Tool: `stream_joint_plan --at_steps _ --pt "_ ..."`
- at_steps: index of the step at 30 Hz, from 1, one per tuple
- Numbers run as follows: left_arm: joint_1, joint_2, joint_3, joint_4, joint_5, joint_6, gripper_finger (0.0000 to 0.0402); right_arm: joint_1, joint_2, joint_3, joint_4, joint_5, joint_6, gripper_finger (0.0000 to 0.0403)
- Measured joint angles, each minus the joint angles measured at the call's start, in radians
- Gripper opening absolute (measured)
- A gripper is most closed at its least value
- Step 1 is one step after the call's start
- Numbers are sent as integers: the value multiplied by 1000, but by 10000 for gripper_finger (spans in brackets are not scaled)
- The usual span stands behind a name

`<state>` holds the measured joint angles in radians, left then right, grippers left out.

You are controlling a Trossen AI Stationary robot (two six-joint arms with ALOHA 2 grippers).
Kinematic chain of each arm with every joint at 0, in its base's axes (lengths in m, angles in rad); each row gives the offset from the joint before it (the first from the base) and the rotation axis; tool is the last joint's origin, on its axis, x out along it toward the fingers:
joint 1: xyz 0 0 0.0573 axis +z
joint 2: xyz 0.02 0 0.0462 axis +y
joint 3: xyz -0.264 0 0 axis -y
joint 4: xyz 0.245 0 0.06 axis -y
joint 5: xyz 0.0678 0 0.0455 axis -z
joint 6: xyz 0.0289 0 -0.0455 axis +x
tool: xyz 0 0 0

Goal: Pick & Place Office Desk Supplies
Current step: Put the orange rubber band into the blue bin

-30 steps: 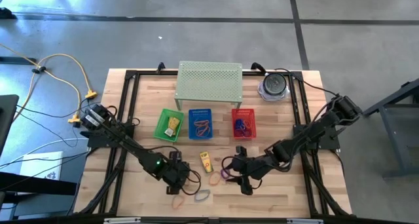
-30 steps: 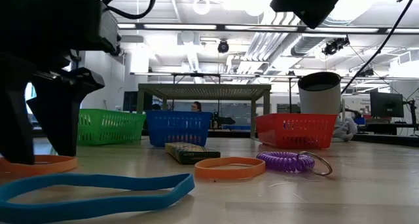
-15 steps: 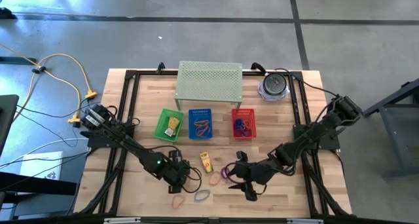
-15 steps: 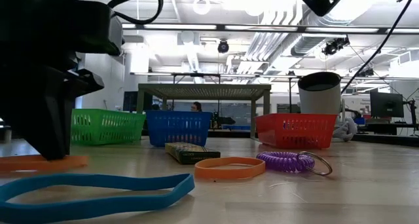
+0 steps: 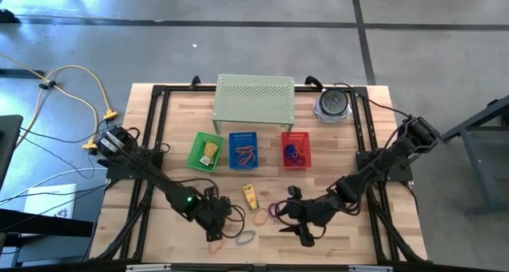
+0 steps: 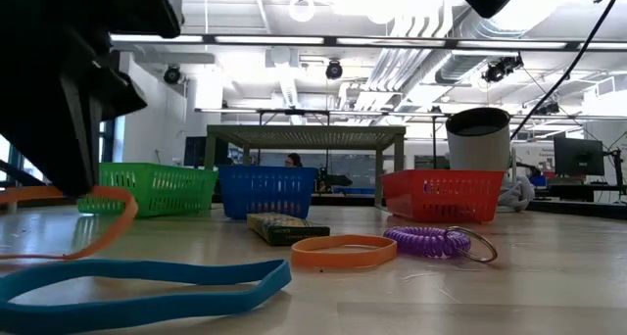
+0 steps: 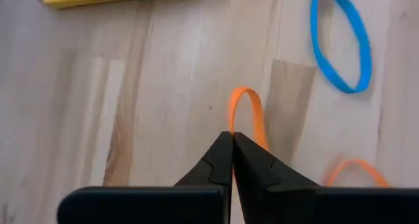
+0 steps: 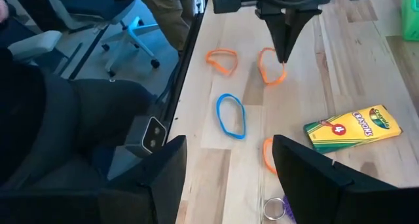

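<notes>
Pinching one orange rubber band (image 7: pixel 247 116) between closed fingers, the left gripper (image 7: pixel 232 140) holds it lifted just beside the blue band (image 7: pixel 341 43). A second orange band (image 8: pixel 221 59) lies past it; crayon box (image 8: pixel 347 127) nearby. Right gripper (image 8: pixel 227 160) spread wide, empty, beside the purple coil (image 6: pixel 429 240).

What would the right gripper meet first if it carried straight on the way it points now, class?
The right gripper, open, points toward the blue rubber band on the table, so probably that first. Beyond it, the left gripper holds an orange rubber band; depth is uncertain.
</notes>
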<state>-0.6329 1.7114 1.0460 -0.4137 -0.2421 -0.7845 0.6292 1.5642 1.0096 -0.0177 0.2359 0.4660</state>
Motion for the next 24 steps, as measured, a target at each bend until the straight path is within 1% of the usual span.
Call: stream_joint_plan --at_steps 4,8,16,20,24 --pt "4 -4 64 3 -35 -27 1 12 0 0 -1 10 0 215" --pt "30 -7 132 -22 -43 45 0 52 15 0 0 92 4 215" --pt "139 -7 319 -233 -84 172 0 132 14 0 52 260 31 215" --pt "215 -8 403 -362 -123 251 0 155 14 0 67 262 31 215" --pt "329 -8 444 -504 -137 264 0 169 14 0 83 265 35 215"
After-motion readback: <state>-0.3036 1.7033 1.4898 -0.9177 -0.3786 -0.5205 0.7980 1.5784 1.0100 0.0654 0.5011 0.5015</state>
